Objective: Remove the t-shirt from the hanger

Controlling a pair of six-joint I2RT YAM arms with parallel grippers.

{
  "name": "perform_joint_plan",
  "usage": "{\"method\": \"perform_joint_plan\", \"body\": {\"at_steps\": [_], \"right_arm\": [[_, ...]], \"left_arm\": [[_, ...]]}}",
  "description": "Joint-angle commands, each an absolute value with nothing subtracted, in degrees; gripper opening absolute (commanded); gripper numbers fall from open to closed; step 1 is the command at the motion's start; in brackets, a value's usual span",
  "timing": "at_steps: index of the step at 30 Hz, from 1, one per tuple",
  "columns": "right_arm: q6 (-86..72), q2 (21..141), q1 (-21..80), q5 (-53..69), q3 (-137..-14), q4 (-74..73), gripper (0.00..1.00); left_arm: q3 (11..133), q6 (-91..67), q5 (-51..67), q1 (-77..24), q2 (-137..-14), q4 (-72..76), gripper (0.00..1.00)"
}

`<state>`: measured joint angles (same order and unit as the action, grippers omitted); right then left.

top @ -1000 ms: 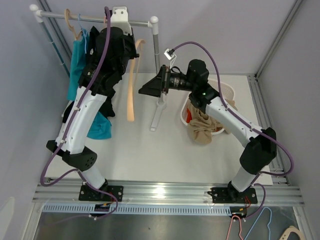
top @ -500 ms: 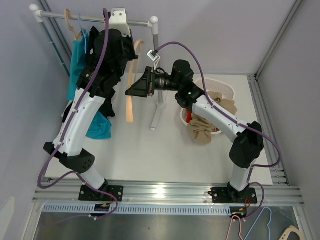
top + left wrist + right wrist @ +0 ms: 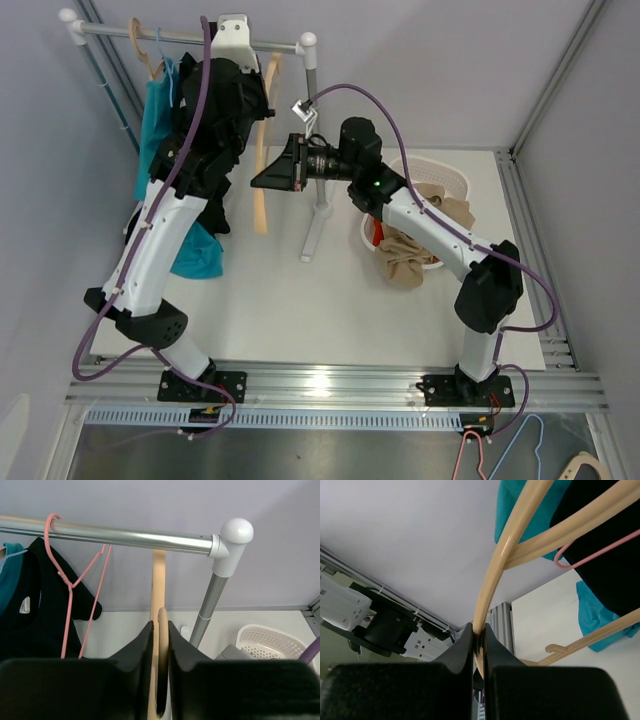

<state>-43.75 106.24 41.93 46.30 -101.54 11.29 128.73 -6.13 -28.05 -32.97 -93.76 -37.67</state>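
Observation:
A bare wooden hanger hangs upright just in front of the clothes rail. My left gripper is round its upper part. In the left wrist view the hanger runs between the left gripper's narrowly parted jaws, and I cannot see whether they still press on it. My right gripper is shut on the hanger's lower arm. In the right wrist view the right gripper pinches the curved wood. A black t-shirt hangs beside a bare pink hanger on the rail.
A teal shirt hangs at the rail's left end. The rail's post stands right of the wooden hanger. A white basket at the right holds a beige garment. Loose hangers lie at the near edge.
My right gripper swung left to the wooden hanger and shut on its lower arm. The hanger's top moved closer to the rail. The left jaws have eased slightly.

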Motion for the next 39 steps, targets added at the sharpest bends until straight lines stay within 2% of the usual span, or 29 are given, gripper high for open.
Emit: {"method": "perform_joint_plan", "body": {"at_steps": [1, 4, 5, 6, 8, 9, 11, 12, 17, 24, 33, 39], "right_arm": [[-40.3, 106.2, 42.9, 48.0, -106.9, 12.4, 0.0], [-40.6, 107.4, 42.5, 47.8, -109.9, 11.4, 0.0], [-41.5, 107.8, 42.3, 47.8, -111.3, 11.7, 0.0], [-42.0, 108.3, 42.1, 48.1, -112.3, 11.8, 0.0], [-43.6, 110.6, 41.4, 49.0, -114.4, 12.5, 0.0], [-44.8, 111.3, 41.2, 49.5, -116.3, 12.8, 0.0], [-45.9, 113.5, 40.5, 49.8, -118.5, 13.2, 0.0], [-47.4, 114.3, 40.3, 50.4, -119.3, 13.7, 0.0], [-49.2, 118.3, 39.2, 51.2, -124.4, 13.9, 0.0], [-52.7, 120.6, 37.7, 51.0, -126.0, 16.6, 0.0], [-57.3, 128.8, 35.3, 49.7, -138.3, 15.0, 0.0], [-57.0, 129.5, 34.5, 45.1, -136.3, 14.2, 0.0]], "left_arm": [[128.9, -6.2, -27.2, -32.8, -91.8, -35.1, 0.22], [128.7, -5.5, -28.2, -32.8, -91.5, -34.4, 0.29], [128.7, -4.9, -29.3, -32.9, -91.2, -34.0, 0.35], [128.8, -4.6, -30.0, -32.8, -91.1, -33.2, 0.52], [128.2, -3.6, -30.7, -32.8, -89.9, -32.2, 0.64], [127.8, -3.4, -31.4, -32.8, -89.2, -31.5, 0.76], [124.4, -3.2, -32.3, -32.8, -86.1, -28.1, 0.87], [123.1, -3.2, -33.6, -32.8, -84.6, -26.6, 0.98], [105.2, -2.2, -34.3, -32.8, -74.0, -12.3, 1.0], [102.2, -2.1, -38.4, -32.8, -68.6, -11.0, 1.0], [96.1, -0.2, -46.0, -32.5, -64.7, -6.5, 1.0], [92.6, -1.7, -47.6, -30.8, -64.0, -6.5, 1.0]]}}
